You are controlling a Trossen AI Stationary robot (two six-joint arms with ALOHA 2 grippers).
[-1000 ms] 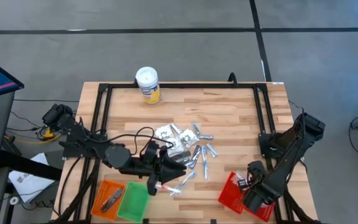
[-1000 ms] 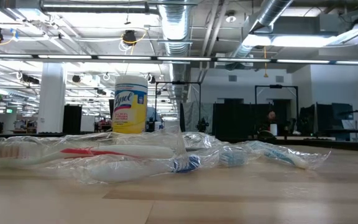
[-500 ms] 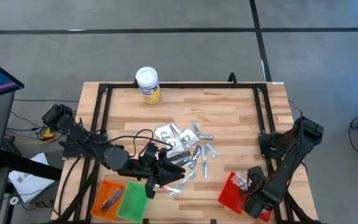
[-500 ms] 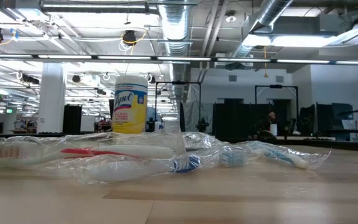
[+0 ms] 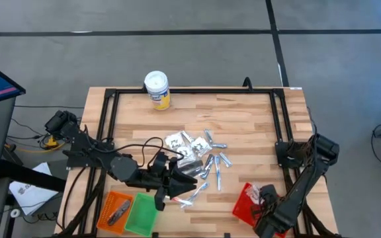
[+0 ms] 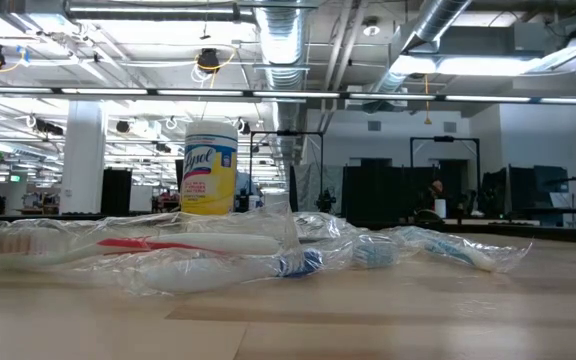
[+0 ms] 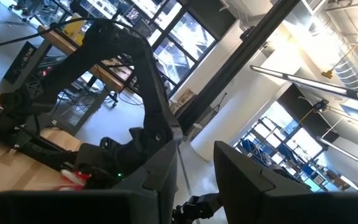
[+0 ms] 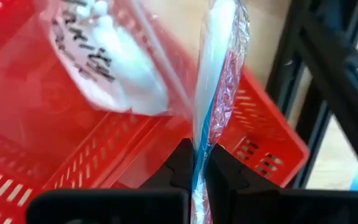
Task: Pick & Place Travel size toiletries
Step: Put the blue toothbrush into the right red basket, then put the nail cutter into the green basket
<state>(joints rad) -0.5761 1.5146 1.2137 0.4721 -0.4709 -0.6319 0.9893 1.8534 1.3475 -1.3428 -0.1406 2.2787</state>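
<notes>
The travel size toiletries (image 5: 200,155) lie in a loose pile at mid-table: white sachets and slim silvery wrapped sticks. Close to the low camera lie wrapped brushes (image 6: 168,255). My right gripper (image 5: 264,202) hangs over the red mesh basket (image 5: 245,198) at the near right, shut on a slim stick in a clear crinkled wrapper (image 8: 219,74). A white sachet with black marks (image 8: 114,68) lies in that basket (image 8: 73,143). My left gripper (image 5: 170,188) hovers over the pile's near left end. Its fingers (image 7: 197,180) stand apart with nothing seen between them. My right gripper pinches the wrapped stick between its two fingers at a spot along its length (image 8: 199,146). The fingers come from above, slanting steeply down. The stick runs on past the fingertips, over the red basket's wall. Whether its far end touches the basket I cannot tell.
A yellow canister with a white lid (image 5: 157,89) stands at the far edge, left of centre. An orange basket (image 5: 116,208) and a green basket (image 5: 143,213) sit side by side at the near left. A black frame rail (image 5: 280,119) runs along the table's right side.
My right gripper has sunk and moved toward the table's near edge over the red basket, keeping the wrapped stick in its fingers.
</notes>
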